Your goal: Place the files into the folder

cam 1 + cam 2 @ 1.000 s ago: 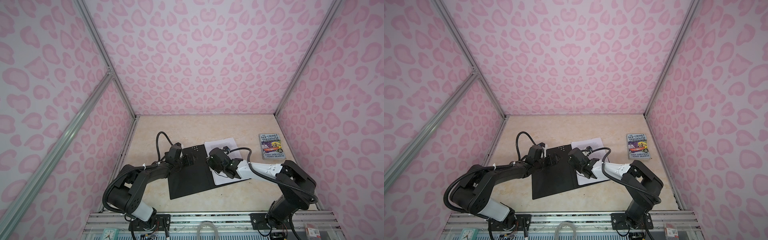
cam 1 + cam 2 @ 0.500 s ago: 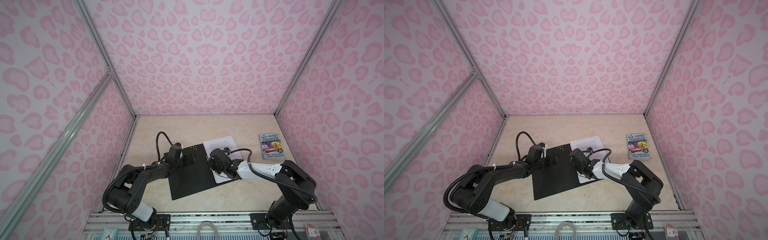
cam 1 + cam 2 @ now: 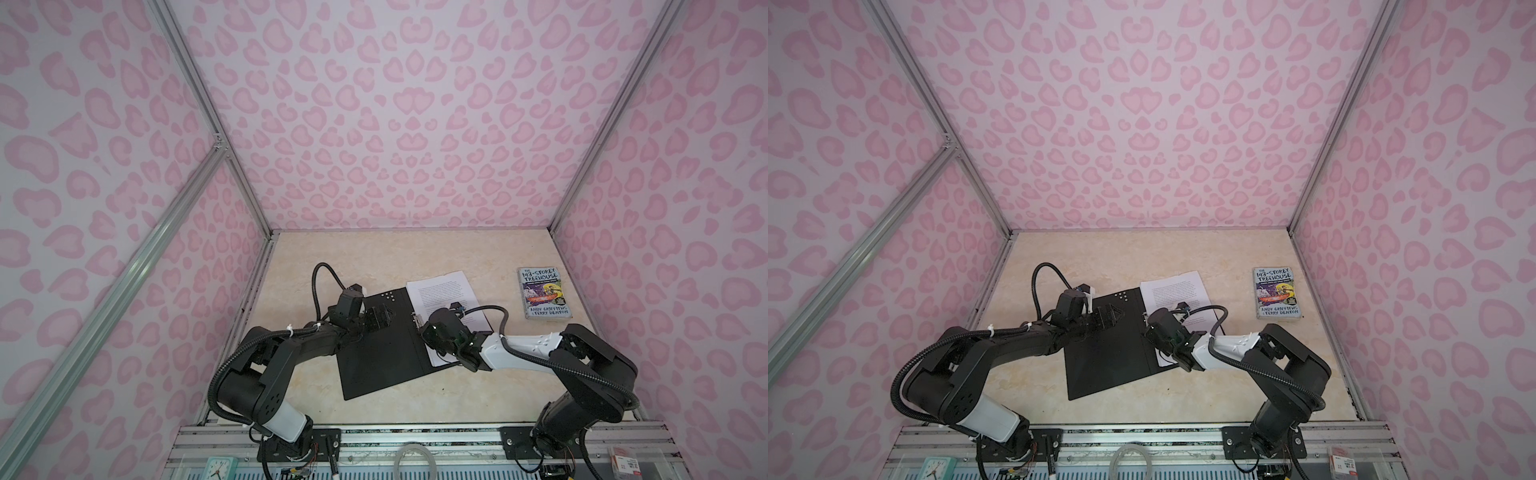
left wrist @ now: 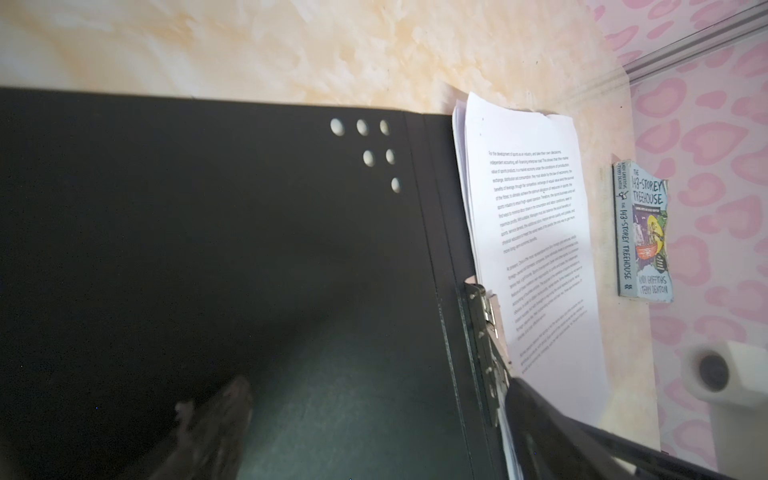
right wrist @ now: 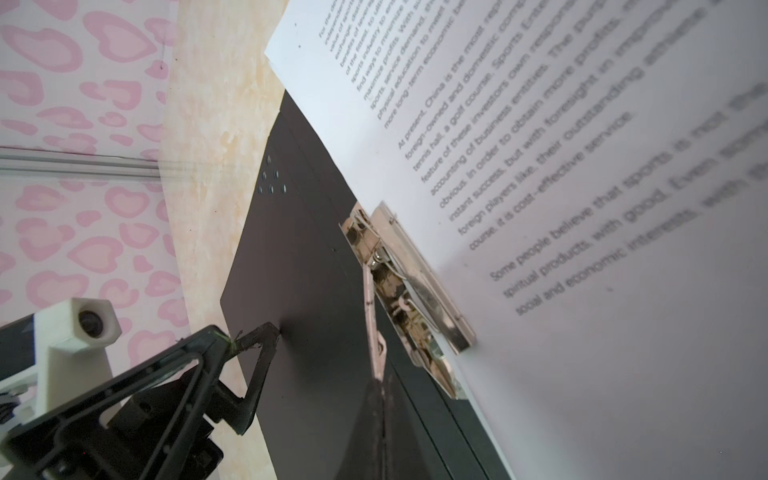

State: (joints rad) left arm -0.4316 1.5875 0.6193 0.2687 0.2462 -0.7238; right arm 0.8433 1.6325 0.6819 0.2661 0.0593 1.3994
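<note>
Vs. 1 sec ago the right hand [image 3: 423, 329] has closed the last bit, and the folder has turned slightly together with the files [image 3: 440, 291]; the left arm is unchanged. Right hand now: jaws fully together, tip set at the end of the thin lever of the metal clip [image 5: 409, 286] in the right wrist view. I can't tell if it pinches the lever or only touches it. The clip runs along the spine w/ its flat plate lying on the spine-side edge of the top sheet. Left hand [image 3: 380, 321]: fingers [image 5: 262, 332] spread wide, holding nothing, one tip touching the black inside of the left cover approx. mid-cover. The folder lies open & flat, black side up, a bit askew to the edges of the tabletop [image 3: 374, 253], w/ six small pale dots near its far corner by the spine. The files are a stack of white printed sheets lying text-up on the folder's right half, tight against the spine. Their far ends stick out a little past the folder's far edge, and their near part is hidden under the right arm in both top views. Well to the right, apart from the folder, a Treehouse paperback [image 3: 544, 293] lies flat, cover up, near the right wall. Pink-print walls [image 3: 395, 124] stand on 3 sides.
</note>
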